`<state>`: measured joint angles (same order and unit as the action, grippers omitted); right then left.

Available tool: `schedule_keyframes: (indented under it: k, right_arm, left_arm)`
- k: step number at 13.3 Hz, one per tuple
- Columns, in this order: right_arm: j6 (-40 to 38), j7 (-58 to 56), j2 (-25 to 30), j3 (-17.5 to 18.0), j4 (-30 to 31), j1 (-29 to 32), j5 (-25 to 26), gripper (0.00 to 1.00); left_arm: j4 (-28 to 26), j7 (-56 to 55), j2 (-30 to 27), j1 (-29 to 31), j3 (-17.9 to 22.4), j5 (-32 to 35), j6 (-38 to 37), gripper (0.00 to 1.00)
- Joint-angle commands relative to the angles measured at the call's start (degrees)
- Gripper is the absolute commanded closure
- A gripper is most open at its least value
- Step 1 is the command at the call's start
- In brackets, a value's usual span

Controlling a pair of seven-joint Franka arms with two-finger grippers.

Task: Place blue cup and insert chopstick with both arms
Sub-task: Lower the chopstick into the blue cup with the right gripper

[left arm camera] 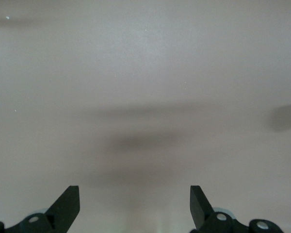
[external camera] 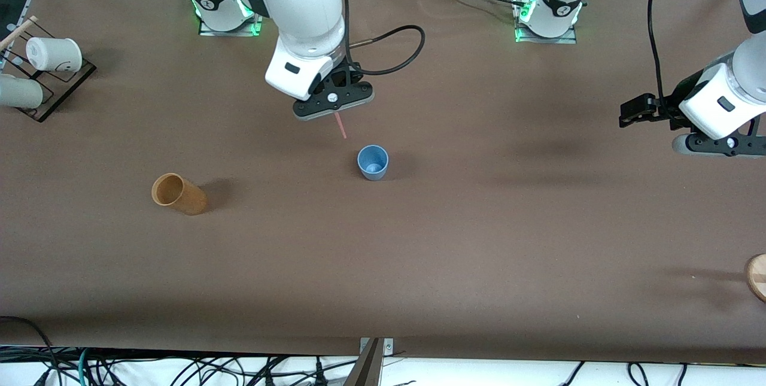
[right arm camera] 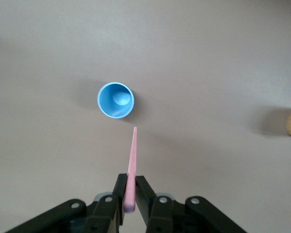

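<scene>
Blue cup [external camera: 373, 162] stands upright on the table [external camera: 479, 224], mouth up, empty, about mid-table. Placing looks done — what's left, judging by the layout, is the insert.

Right gripper [external camera: 333, 99] hangs over bare table just short of the blue cup, on the side toward the robot bases, jaws clamped on the chopstick [external camera: 340, 125]. The stick points down out of the fingers, slightly tilted, with its free tip leaning toward the cup. In the right wrist view the chopstick [right arm camera: 132, 167] runs from the right gripper [right arm camera: 129, 204] toward the blue cup [right arm camera: 115, 100], and its tip stops just outside the rim — not yet over the opening. So the key relation is that the cup lies ahead along the stick's long axis and the tip must carry on that line over the mouth before dropping.

Left gripper [external camera: 649, 112] waits well away from the blue cup, at the left arm's end of the table, fingers spread wide, holding nothing. The left wrist view shows the left gripper [left arm camera: 135, 206] over bare tabletop. Right arm is far nearer the cup.

Tan cup [external camera: 178, 193] stands upright, well apart from the blue cup toward the right arm's end.
</scene>
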<state>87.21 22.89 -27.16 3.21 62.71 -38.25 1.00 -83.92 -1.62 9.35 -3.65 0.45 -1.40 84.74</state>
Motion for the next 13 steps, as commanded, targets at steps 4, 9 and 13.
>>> schedule_keyframes:
  k: [4,9,13]
  right_arm:
    - [5.25,4.88,-3.06,-0.22,-0.22,-2.88,-0.65,1.0]
    - [7.09,4.88,-5.71,-0.31,-0.04,-3.15,-0.38,1.0]
    - [8.94,5.14,-7.46,-0.4,0.05,-3.15,0.06,1.0]
  left_arm:
    - [-0.46,1.27,-0.38,0.31,-0.27,0.52,0.33,0.0]
    - [-0.46,1.27,-0.38,0.31,-0.27,0.52,0.33,0.0]
    - [-0.46,1.27,-0.38,0.31,-0.27,0.52,0.33,0.0]
